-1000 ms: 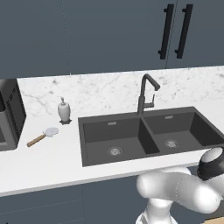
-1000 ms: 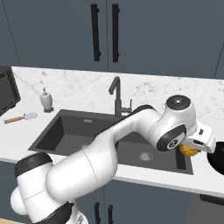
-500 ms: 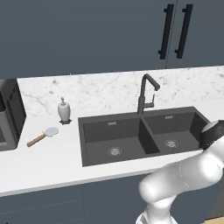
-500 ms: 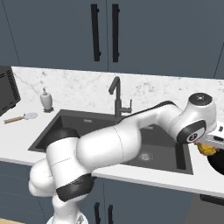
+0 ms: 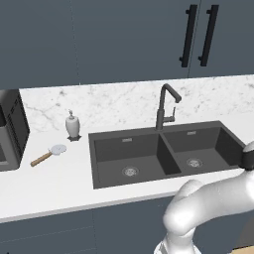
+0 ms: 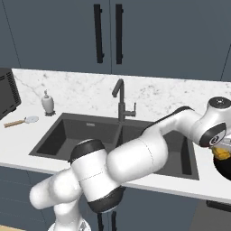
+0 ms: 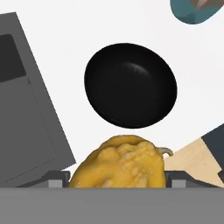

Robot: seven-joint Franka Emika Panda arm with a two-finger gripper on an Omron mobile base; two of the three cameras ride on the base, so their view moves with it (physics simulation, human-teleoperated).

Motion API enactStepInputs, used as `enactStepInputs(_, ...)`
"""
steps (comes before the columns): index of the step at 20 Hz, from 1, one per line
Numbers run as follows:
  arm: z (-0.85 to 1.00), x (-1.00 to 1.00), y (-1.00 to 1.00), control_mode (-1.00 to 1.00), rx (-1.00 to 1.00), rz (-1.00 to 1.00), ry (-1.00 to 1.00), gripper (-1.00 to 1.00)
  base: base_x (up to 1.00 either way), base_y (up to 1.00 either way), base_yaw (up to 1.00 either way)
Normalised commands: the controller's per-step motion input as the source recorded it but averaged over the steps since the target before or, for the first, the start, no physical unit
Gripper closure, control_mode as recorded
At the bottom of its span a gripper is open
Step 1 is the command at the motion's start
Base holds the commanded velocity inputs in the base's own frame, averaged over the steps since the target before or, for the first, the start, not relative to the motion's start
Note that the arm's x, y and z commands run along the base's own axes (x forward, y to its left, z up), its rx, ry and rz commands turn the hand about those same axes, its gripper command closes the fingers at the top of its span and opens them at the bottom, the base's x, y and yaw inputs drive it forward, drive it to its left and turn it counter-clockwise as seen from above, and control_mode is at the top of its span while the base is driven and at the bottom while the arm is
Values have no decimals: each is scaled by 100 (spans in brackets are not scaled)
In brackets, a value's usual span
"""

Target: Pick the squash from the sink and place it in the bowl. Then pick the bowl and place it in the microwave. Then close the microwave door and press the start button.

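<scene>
Dark blue cabinets [image 5: 124, 39] above white marble counter [image 5: 59, 178]

Squash [image 7: 120, 162]: lower part cut off at the bottom of the hand view; at the right edge of the right base view it is a small yellow-orange patch [image 6: 222, 154], mostly hidden behind the arm's wrist.
Claw [image 7: 117, 178]: fingertips barely showing on either side of the squash; contact with it not discernible.
Bowl [image 6: 224, 168]: cropped by the right edge of the right base view.
Teal plant pot [image 7: 197, 10]: cut by the top edge of the hand view.
Sink [image 6: 54, 135]: right basin largely covered by the arm.
Black box appliance [image 5: 11, 130]: cropped at the left edge.
</scene>
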Motion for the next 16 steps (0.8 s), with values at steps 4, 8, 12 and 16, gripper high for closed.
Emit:
enactStepInputs(4, -39, 28, -9, -100, -1, 0, 0, 100, 0, 0, 0)
enactStepInputs(8, -41, 3, 0, -100, -5, 0, -1, 100, 0, 0, 0)
enactStepInputs(12, -8, -27, 8, -100, -7, 0, -19, 100, 0, 0, 0)
enactStepInputs(16, -18, -21, 27, -100, -20, 0, -20, 100, 0, 0, 0)
